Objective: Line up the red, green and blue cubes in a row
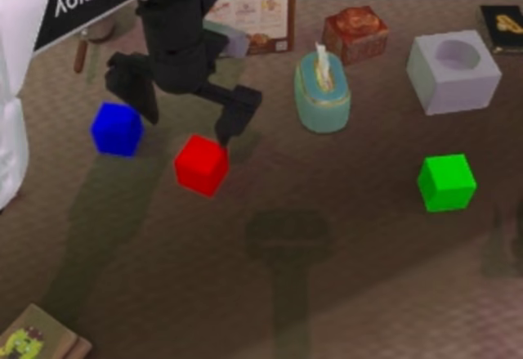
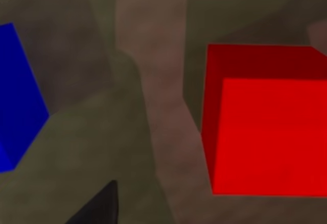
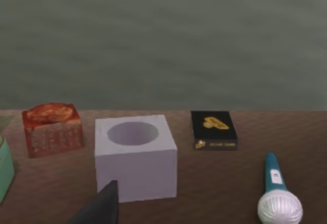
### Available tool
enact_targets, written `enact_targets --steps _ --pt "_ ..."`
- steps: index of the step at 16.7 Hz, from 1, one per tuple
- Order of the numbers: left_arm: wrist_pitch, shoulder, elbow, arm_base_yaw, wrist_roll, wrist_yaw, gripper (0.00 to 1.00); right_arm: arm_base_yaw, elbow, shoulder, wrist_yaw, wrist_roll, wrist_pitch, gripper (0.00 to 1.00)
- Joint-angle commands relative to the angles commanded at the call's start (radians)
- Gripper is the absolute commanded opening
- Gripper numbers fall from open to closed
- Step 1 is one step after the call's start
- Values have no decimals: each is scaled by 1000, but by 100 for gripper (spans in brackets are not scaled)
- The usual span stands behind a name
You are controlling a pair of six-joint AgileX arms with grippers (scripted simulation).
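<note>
Table (image 1: 343, 310): brown patterned top, one of it, carrying everything.
Near left corner: one book-like item (image 1: 37, 338) with a green picture, partly out of view.
Cubes: three in all, one of each colour, all resting on the table.
Green cube (image 1: 447, 181): alone on the right side, well apart from the other two.
Red cube (image 1: 201, 163): left of centre, nothing gripping it; it fills the right part of the left wrist view (image 2: 265, 127).
Blue cube (image 1: 116, 128): left of the red one and a little farther back, apart from it, a strip of bare table between them.
Left pincer (image 1: 188, 114): low over the gap between blue and red, one dark finger (image 1: 233, 118) just beside the red cube's far edge; spread wide, gripping nothing.
Right pincer: cannot tell; only a dark tip (image 3: 99, 206) shows in the right wrist view.
Middle distance: one teal tissue box (image 1: 322, 91), one pale grey block with a round hollow (image 1: 453, 71).
Far row: one reddish-orange box (image 1: 355, 33), one printed carton (image 1: 260, 7), one black box with a gold mark (image 1: 502, 25).
Right wrist extra: one teal-handled microphone (image 3: 277, 196) near the grey block.
</note>
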Motion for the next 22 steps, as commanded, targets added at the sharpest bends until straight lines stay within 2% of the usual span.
enact_targets --steps 5,12,17,22 --pt "18 2 -18 4 2 0 100 0 0 0 0 0 0 100" --pt "283 71 -206 2 3 1 100 0 0 0 0 0 0 100" --pt "306 80 -226 2 3 1 100 0 0 0 0 0 0 100" --pt "306 80 -226 2 3 1 62 0 0 0 0 0 0 100"
